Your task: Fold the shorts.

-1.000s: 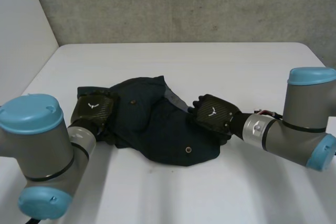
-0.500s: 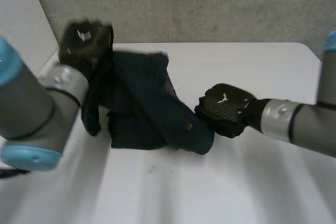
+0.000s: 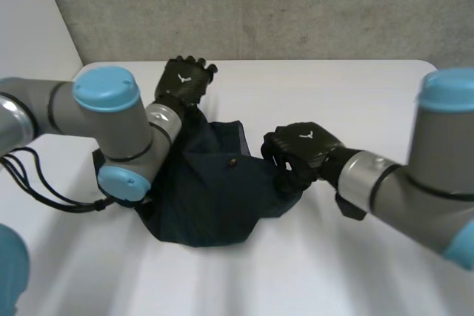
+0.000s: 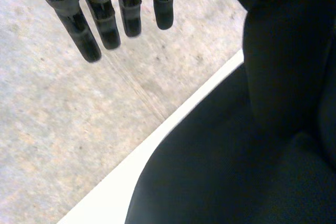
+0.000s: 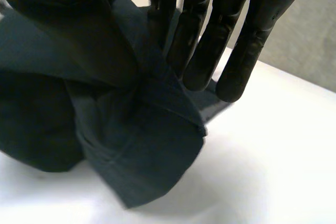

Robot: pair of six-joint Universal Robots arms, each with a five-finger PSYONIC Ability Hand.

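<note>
Pinching the shorts (image 3: 211, 197) at the right edge with the right hand (image 3: 300, 149), thumb against fingers, mid-frame on the counter (image 3: 355, 94). Holding the left hand (image 3: 187, 83) open, fingers straight, upper centre, above the shorts' far edge.

Even, bright light leaves soft shadow beneath the dark shorts (image 3: 207, 197).
</note>
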